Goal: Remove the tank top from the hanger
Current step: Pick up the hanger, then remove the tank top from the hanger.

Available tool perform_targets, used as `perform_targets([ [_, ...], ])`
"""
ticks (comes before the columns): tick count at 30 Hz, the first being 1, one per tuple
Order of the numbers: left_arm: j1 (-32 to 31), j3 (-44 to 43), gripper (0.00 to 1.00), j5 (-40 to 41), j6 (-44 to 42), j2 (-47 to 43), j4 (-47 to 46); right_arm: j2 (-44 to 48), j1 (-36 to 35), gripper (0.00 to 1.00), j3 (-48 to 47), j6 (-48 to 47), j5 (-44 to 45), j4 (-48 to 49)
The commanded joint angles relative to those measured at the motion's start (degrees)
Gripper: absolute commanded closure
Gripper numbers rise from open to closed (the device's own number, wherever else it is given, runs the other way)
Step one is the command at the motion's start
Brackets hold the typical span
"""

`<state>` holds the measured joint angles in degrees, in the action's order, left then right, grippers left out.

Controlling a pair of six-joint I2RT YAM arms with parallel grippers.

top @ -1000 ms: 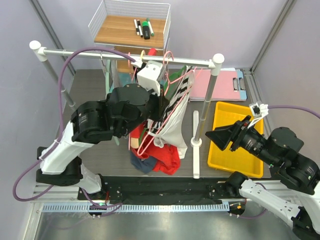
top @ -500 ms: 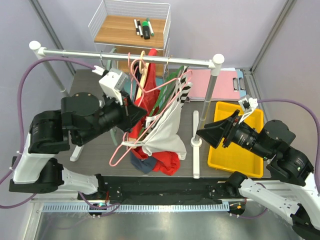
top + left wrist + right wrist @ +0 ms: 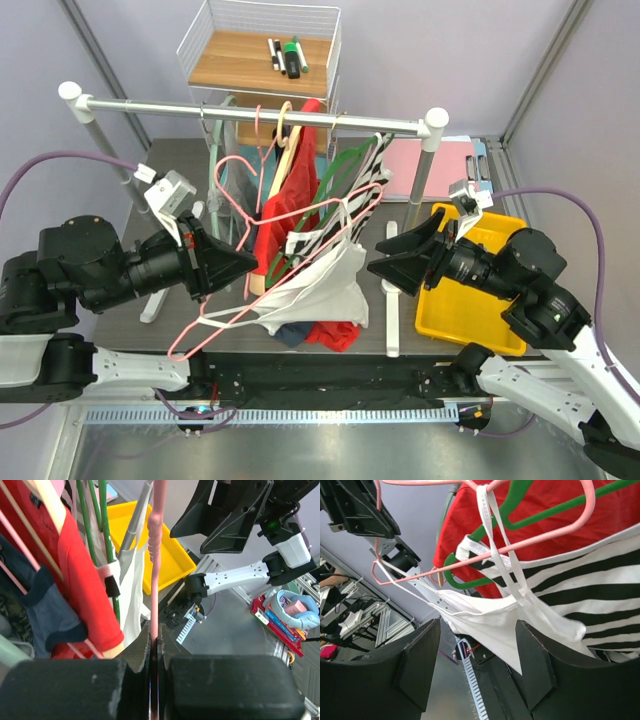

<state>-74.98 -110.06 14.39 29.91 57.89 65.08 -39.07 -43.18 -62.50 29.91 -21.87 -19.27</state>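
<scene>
The white tank top (image 3: 322,288) hangs by its straps from a pink hanger (image 3: 215,318) that is tilted low in front of the rail. My left gripper (image 3: 240,266) is shut on the hanger's pink wire (image 3: 155,580), which runs up between the jaws of the left gripper (image 3: 154,636). My right gripper (image 3: 383,258) is open just right of the tank top and holds nothing. In the right wrist view the white cloth (image 3: 490,622) sags between the open fingers (image 3: 422,665) of the right gripper (image 3: 477,652), and its straps loop over the pink hanger (image 3: 540,537).
A rail (image 3: 250,110) on two posts carries a red shirt (image 3: 295,195), a striped top (image 3: 365,175) and green hangers (image 3: 470,582). More clothes lie in a pile below. A yellow tray (image 3: 480,300) lies at the right, a wire shelf (image 3: 260,60) stands behind, and a white post (image 3: 392,290) stands beside the tank top.
My left arm has drawn back to the left and nearer, pulling the pink hanger and tank top down and out from the rail. My right gripper has moved left toward the tank top.
</scene>
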Motion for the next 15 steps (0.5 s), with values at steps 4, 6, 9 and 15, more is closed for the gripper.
perform_targets([
  [4, -0.2, 2.8, 1.0, -2.3, 1.0, -4.7, -4.1, -2.1, -0.3, 0.34, 4.8, -1.1, -5.0, 15.6],
  [6, -0.2, 2.8, 1.0, -2.8, 0.9, -5.1, -4.2, -2.8, -0.3, 0.35, 6.1, -1.3, -5.4, 18.6],
  [9, -0.2, 3.5, 1.0, -4.0, 0.9, -5.4, -4.1, -4.3, -0.2, 0.35, 7.4, -0.7, -6.6, 23.8],
  [15, -0.2, 5.2, 1.0, -4.8, 0.6, -6.7, -4.8, -7.5, -0.3, 0.35, 6.5, -1.5, -6.6, 25.9],
])
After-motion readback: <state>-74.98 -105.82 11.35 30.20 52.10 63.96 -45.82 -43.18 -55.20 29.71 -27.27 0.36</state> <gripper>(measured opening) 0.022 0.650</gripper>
